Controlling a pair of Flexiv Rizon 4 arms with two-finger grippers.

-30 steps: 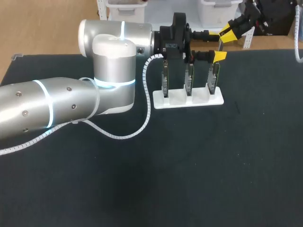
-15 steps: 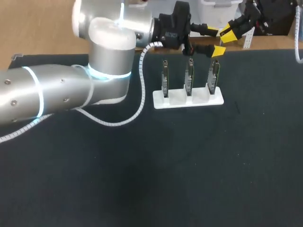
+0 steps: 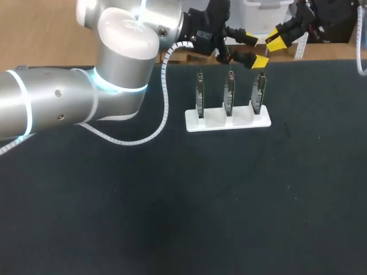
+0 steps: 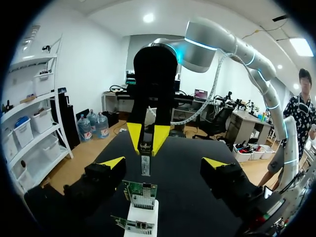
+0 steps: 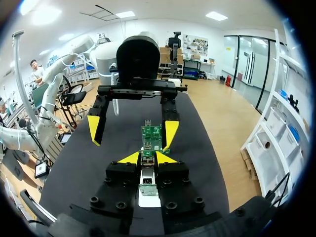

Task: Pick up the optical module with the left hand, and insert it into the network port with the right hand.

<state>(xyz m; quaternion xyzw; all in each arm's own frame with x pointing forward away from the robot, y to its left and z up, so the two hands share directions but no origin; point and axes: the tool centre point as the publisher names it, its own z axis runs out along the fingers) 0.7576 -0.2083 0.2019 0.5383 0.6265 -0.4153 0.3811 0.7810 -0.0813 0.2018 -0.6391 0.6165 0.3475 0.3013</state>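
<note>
Right claw (image 5: pixel 148 159) clamped on optical module (image 4: pixel 144 163), above the rack's (image 3: pixel 228 121) end card (image 3: pixel 259 91). Left claw (image 4: pixel 164 164) apart, empty, flanking that module. Risk: a tilted module misses the port and jams, or the claws clash in the tight space.

A wide worktop with a dark, almost black cloth top (image 3: pixel 229 217) fills most of the scene. A small white plastic stand (image 3: pixel 227 121) sits flat on it, on the far side, a bit right of the middle. It has three little blocks in a row.
</note>
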